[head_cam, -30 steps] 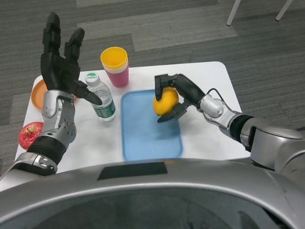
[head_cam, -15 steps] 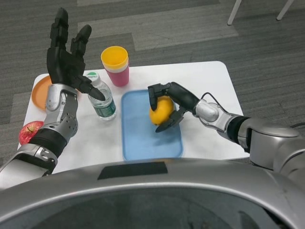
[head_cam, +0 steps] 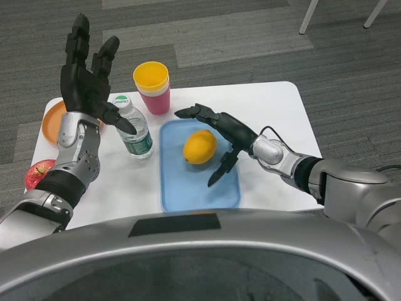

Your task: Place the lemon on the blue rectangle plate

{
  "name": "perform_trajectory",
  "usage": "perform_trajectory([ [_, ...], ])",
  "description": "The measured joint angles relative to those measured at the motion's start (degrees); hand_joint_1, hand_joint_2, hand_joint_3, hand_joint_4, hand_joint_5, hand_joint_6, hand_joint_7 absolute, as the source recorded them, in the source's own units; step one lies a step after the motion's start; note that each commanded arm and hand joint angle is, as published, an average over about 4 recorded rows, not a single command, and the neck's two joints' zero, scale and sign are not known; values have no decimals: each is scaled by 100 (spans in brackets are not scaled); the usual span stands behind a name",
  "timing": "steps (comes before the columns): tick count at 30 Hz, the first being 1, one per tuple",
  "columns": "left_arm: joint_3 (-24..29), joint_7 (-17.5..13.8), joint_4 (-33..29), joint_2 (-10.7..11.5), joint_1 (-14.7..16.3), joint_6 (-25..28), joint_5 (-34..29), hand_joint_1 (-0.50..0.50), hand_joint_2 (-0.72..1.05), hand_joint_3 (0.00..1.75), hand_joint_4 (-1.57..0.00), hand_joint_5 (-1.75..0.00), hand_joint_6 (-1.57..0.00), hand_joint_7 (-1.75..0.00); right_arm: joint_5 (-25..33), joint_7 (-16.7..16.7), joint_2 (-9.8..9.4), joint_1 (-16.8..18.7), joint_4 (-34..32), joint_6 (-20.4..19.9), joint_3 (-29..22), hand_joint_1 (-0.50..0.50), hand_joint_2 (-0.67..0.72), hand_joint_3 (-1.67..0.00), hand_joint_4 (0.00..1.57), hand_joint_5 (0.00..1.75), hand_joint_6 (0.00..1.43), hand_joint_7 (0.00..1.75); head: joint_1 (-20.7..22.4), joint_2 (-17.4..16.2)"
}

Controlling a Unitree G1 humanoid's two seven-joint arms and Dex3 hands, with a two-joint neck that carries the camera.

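The yellow lemon (head_cam: pixel 200 147) lies on the blue rectangle plate (head_cam: pixel 198 185), in its upper middle. My right hand (head_cam: pixel 220 132) hovers just right of the lemon with its fingers spread wide, holding nothing and not touching the fruit. Raised above the table's left side, my left hand (head_cam: pixel 88 78) is open with fingers pointing up, close to the cap of a water bottle.
A clear water bottle (head_cam: pixel 132 127) with a green label stands left of the plate. Stacked yellow and pink cups (head_cam: pixel 151 86) sit behind it. An orange plate (head_cam: pixel 50 121) and a red apple (head_cam: pixel 39 173) lie at the table's left edge.
My right hand carried the lemon left and down onto the blue plate, then let go and spread its fingers. The lemon now rests free. My left hand shifted slightly right.
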Motion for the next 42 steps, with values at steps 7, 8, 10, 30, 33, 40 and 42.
perform_trajectory([
  [7,3,-1,-64,28,84,2,-9,-21,-64,7,0,-72,-1,-14,-22,-95,-1,165,-27,-178,-300,-45,47,0,0,0,0,0,7,96],
  [8,6,-1,-87,28,90,2,-11,-21,-64,7,0,-72,-1,-14,-32,-154,-4,223,-48,-256,-412,-44,47,0,0,0,0,0,-2,117],
  [10,13,-3,-129,31,106,3,-22,-21,-64,7,0,-72,0,-14,-55,-352,-12,359,-128,-474,-688,-43,49,0,0,0,0,0,-39,185],
  [30,308,-36,-394,-124,293,-5,-131,-21,-64,9,0,-72,0,-14,-87,-1747,-437,785,-891,-1444,-3300,-38,41,0,0,0,0,0,-665,1083],
  [33,406,-50,-460,-163,369,-4,-120,-24,-64,4,0,-72,0,-14,-89,-1753,-454,791,-897,-1454,-3548,-38,38,0,0,0,0,0,-734,1148],
  [40,643,-52,-589,-242,552,-11,27,-25,-64,9,0,-72,0,-14,-62,-1757,-643,793,-907,-1461,-3897,-33,34,0,0,0,0,0,-780,1212],
  [42,646,-52,-595,-272,552,-12,41,-24,-64,9,0,-72,0,-14,-50,-1756,-643,793,-906,-1461,-3886,-34,34,0,0,0,0,0,-773,1222],
])
